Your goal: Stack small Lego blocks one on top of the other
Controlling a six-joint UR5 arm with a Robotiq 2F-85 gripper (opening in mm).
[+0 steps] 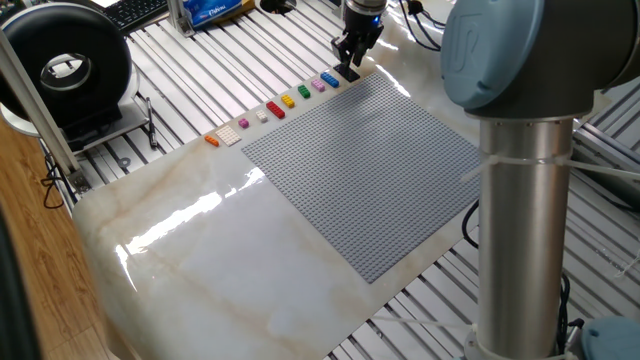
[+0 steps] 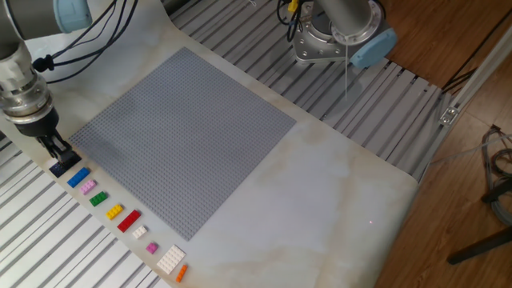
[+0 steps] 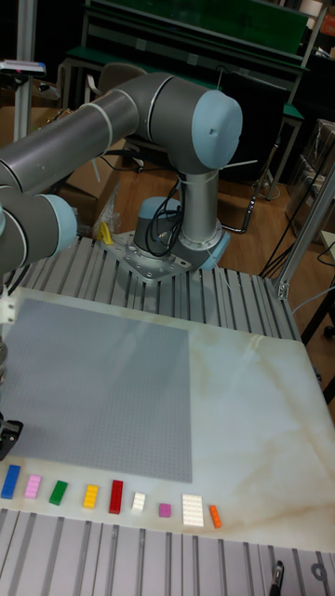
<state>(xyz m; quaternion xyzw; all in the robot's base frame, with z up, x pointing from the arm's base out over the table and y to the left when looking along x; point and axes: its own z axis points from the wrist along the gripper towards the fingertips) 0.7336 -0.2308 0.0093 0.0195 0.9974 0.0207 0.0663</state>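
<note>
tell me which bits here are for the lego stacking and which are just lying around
For the job: black brick under the gripper, blue brick, pink brick.

Also for the job: grey baseplate, green brick, yellow brick, red brick, white plate.

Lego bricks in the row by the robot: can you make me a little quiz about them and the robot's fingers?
1. True or false: the blue brick lies on the grey baseplate.
2. Which brick sits right next to the blue one, on the side away from the fingers? A) pink B) red C) orange
3. Fill in: the fingers are down at the ___ brick, at the end of the row.

Key: 1 false, it lies beside the baseplate. 2 A. 3 black.
</note>
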